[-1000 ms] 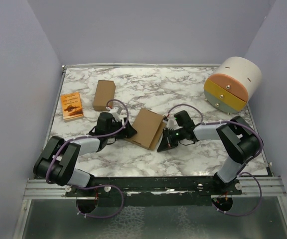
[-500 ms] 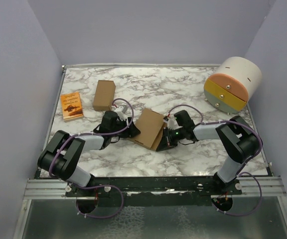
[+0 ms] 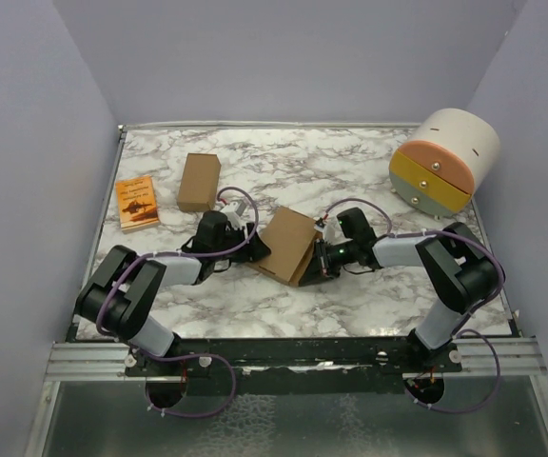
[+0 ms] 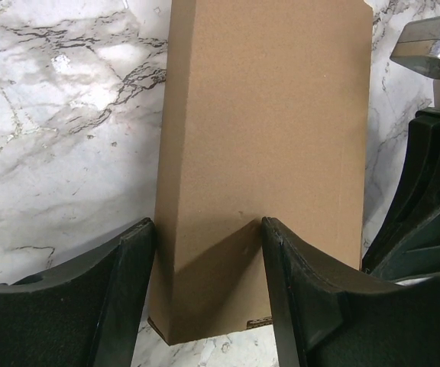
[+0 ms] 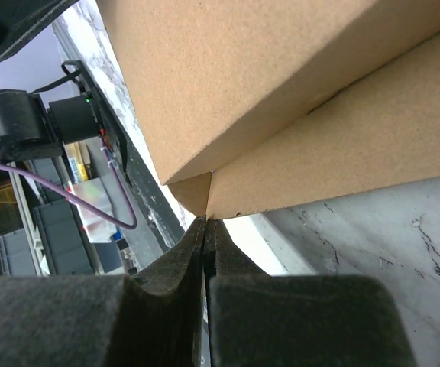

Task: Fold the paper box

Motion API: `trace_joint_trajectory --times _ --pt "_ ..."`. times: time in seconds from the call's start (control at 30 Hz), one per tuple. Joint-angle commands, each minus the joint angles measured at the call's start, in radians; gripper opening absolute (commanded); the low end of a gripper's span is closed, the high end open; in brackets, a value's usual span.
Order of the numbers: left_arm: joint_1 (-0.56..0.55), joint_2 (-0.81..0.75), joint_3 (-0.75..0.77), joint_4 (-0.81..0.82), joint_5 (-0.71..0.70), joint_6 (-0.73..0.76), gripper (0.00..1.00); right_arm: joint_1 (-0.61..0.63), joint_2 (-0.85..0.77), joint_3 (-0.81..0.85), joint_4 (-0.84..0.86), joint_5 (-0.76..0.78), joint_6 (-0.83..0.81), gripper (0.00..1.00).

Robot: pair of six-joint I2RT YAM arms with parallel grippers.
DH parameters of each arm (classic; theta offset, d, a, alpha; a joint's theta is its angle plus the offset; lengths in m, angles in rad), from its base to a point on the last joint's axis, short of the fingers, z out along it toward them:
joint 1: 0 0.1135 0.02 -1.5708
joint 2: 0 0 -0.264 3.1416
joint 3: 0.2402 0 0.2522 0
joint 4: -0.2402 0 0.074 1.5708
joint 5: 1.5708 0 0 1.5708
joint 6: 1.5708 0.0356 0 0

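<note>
Cardboard in the shape of a partly folded paper box [image 3: 286, 245] lies near the middle of the marble counter [image 3: 350, 171], a little closer to its near edge than to its far one, and it is flanked by both arms. One broad panel faces up and slopes, with a second panel showing beneath it on the side toward the right edge.

The left hand [image 3: 255, 249] is at the box's left end. In its wrist view the left hand [image 4: 208, 225] has its two black fingers [image 4: 121, 290] spread apart, and the near end of the paper box [image 4: 266, 153] sits between them. The left finger is against the box's side. The other overlaps the top panel, which is wider than the gap.

The right hand [image 3: 317, 259] is at the box's near-right corner. Seen from its own wrist, the right hand [image 5: 205, 225] has its pads pressed together with no gap. Their tips meet the lower corner of the paper box [image 5: 281, 76], where two panels join. Whether a thin edge is caught between them I cannot tell.

A narrower brown box [image 3: 199, 182] stands toward the far-left corner, with an orange booklet [image 3: 138, 202] beside it by the left edge. A round drawer unit [image 3: 443, 162] sits at the far-right corner.
</note>
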Motion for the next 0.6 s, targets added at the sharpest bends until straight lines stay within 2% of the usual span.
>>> trace_joint_trajectory --times 0.0,0.57 --pt "-0.033 0.036 0.011 -0.015 0.028 0.001 0.59 -0.007 -0.028 -0.003 0.073 -0.034 0.018 0.01" --pt "-0.074 0.078 0.032 0.011 0.025 -0.012 0.59 -0.033 -0.036 -0.008 0.097 -0.045 0.028 0.01"
